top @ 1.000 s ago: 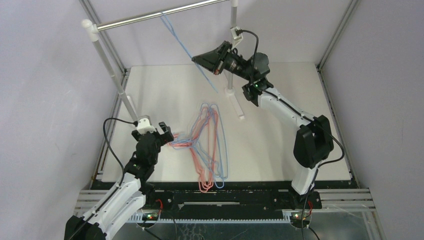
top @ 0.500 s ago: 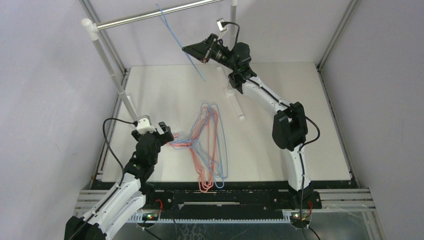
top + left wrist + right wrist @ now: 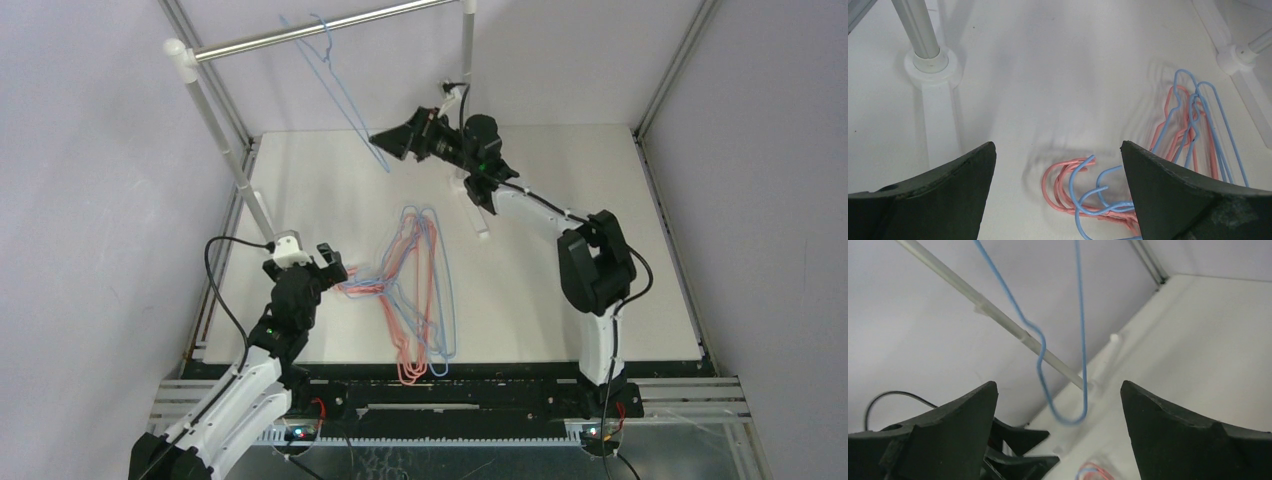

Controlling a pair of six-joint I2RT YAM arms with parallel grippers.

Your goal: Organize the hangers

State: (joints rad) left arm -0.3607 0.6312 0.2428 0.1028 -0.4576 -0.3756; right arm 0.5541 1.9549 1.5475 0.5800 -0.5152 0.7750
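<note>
With blue hanger [image 3: 338, 90] on rail [image 3: 260, 41] and right gripper [image 3: 1058, 387] released, close spread-open left gripper [image 3: 1058, 147] on a hook from the hanger pile [image 3: 415, 285].

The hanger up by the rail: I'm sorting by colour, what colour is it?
The hanger is light blue, clearest in the right wrist view.

The left arm [image 3: 243, 387] and right arm [image 3: 532, 204] are white tubes with fat black joints. A thin black cable [image 3: 209, 263] loops at each wrist — the left one by a small white box [image 3: 288, 250]. Tiny green lights [image 3: 271, 326] glow on them. The fingers [image 3: 928, 200] are dark and curved.
</note>
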